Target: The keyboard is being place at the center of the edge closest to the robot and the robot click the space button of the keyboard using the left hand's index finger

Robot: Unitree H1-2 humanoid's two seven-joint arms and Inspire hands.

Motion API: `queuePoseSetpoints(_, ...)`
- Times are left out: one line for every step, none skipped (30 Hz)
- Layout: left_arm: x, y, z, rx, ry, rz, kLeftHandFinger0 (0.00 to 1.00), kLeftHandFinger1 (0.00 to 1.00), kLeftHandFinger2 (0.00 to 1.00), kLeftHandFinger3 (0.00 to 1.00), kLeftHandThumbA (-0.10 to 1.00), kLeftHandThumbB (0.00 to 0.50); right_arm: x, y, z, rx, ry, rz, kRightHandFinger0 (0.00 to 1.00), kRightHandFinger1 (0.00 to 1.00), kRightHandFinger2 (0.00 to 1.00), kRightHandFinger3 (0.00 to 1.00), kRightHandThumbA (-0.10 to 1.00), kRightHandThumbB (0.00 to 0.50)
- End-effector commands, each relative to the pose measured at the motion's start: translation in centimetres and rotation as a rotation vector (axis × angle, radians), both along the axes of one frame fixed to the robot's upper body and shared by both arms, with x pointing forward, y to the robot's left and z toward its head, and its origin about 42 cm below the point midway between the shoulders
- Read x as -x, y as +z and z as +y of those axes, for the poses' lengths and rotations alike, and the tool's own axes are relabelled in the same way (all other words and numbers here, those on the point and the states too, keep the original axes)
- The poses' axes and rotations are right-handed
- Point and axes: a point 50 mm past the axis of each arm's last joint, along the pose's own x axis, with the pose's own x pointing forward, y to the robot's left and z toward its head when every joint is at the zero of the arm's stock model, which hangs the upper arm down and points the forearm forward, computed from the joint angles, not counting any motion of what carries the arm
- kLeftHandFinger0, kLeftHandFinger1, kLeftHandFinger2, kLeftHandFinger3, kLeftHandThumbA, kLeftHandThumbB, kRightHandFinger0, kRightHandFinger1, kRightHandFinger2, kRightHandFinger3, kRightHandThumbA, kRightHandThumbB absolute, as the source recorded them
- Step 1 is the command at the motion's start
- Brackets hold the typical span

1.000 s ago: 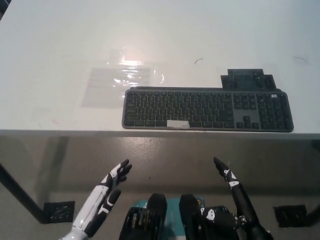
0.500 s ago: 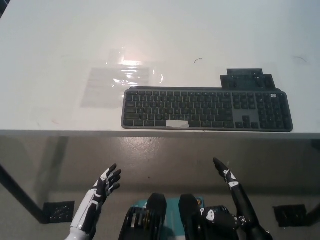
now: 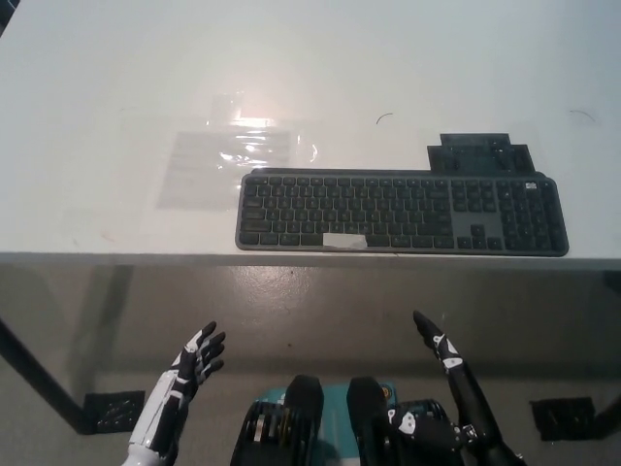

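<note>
Currently: keyboard (image 3: 403, 213) lies flat on the white table (image 3: 97, 87), long side parallel to the near edge and just inside it, sitting somewhat right of that edge's middle. Dark grey body, dark keys. The space bar (image 3: 344, 241) carries a pale patch, in the key row closest to the near edge, toward the keyboard's left half. Nothing is touching any key.

Left hand (image 3: 197, 357), white with dark fingertips, is below the table's near edge, out over the floor at lower left. Its fingers are spread apart and it holds nothing. It is well apart from the keyboard.

Right hand (image 3: 441, 351), black, is also below the near edge at lower right, seen edge-on and pointing up toward the table. Can't tell if it's spread or closed, and it touches nothing.

Other items on the table: a clear plastic sheet (image 3: 238, 150) with glare on it, just beyond the keyboard's far-left corner, and a flat dark block (image 3: 480, 153) touching the far edge of the keyboard near its right end.
</note>
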Motion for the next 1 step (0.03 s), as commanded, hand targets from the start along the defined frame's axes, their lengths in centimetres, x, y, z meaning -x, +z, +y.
queuePoseSetpoints(-0.18, 0.65, 0.1, -0.017, 0.004, -0.042, 1.0, 1.0, 1.0, 1.0, 1.0, 0.323, -0.49, 1.47, 0.78, -0.032, 0.019, -0.087, 1.0, 1.0, 1.0, 1.0, 1.0, 0.351)
